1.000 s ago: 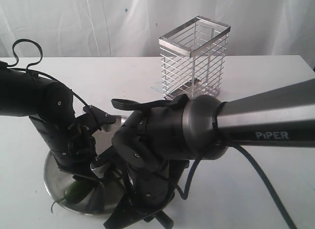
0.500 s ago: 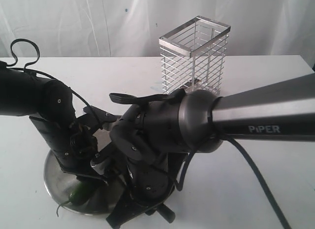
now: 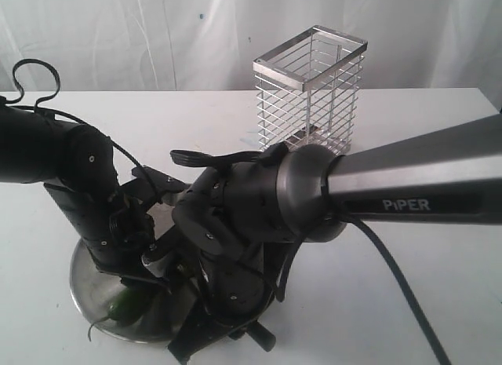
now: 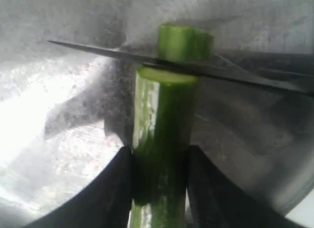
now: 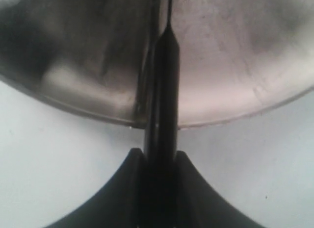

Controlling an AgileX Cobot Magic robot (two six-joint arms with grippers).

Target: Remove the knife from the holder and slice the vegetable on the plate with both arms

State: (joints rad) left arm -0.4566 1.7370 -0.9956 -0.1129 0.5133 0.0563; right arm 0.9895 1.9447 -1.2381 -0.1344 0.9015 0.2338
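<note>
The green vegetable [image 4: 164,125] lies on the steel plate [image 4: 59,115], and my left gripper [image 4: 159,154] is shut on it, one black finger on each side. The black knife's blade [image 4: 225,75] crosses the vegetable near its far end, with a short cut piece [image 4: 185,41] beyond it. My right gripper [image 5: 159,157] is shut on the knife's handle [image 5: 166,90], which points over the plate's rim [image 5: 230,121]. In the exterior view both arms crowd over the plate [image 3: 82,290]. There only the vegetable's stem end [image 3: 125,304] shows, and the end of the knife's handle.
The wire holder [image 3: 310,90] stands at the back of the white table [image 3: 408,302], with nothing seen in it. The right arm's thick body [image 3: 259,216] and its cable [image 3: 392,279] fill the front middle. The left arm [image 3: 74,177] has a looped cable [image 3: 35,78] above it.
The right arm has shifted a little to the left, further over the plate. The left arm has barely moved, still holding the vegetable.
</note>
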